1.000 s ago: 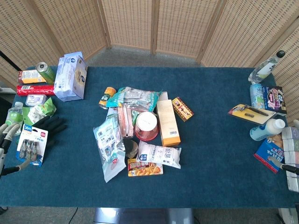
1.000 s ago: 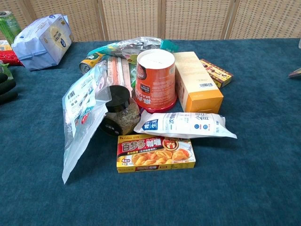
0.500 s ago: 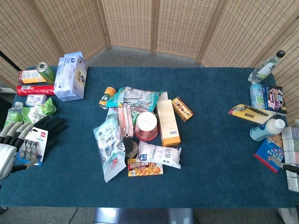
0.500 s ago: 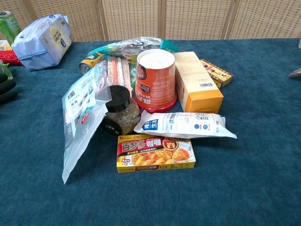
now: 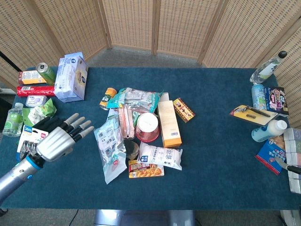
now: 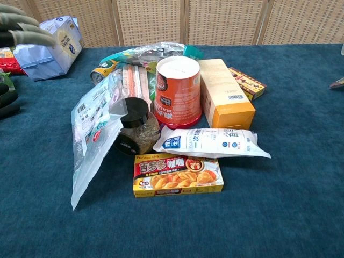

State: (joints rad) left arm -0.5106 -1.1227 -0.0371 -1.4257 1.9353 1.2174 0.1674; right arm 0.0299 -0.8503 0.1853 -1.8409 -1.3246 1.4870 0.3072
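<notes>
My left hand (image 5: 62, 138) hovers open over the blue table (image 5: 216, 155), fingers spread and pointing at a clear plastic bag (image 5: 109, 147). It covers part of a black glove (image 5: 48, 124) and lies over a pack of correction tape. In the chest view only its fingertips (image 6: 24, 31) show at the top left, in front of a blue-white bag (image 6: 48, 45). It holds nothing. Of my right hand (image 5: 295, 175) only a sliver shows at the right edge, one of its fingers showing.
A pile sits mid-table: red tub (image 5: 147, 126), orange box (image 5: 169, 123), white pouch (image 5: 160, 156), yellow curry box (image 5: 146, 169), black-lidded jar (image 6: 135, 127). A green can (image 5: 46, 73) and water bottle (image 5: 10, 120) stand at the left. Bottles and packets (image 5: 269, 129) line the right edge.
My left hand has swung in from the left edge, moving right over the glove and correction tape pack toward the clear bag. Its fingertips now appear in the chest view. Nothing else moved.
</notes>
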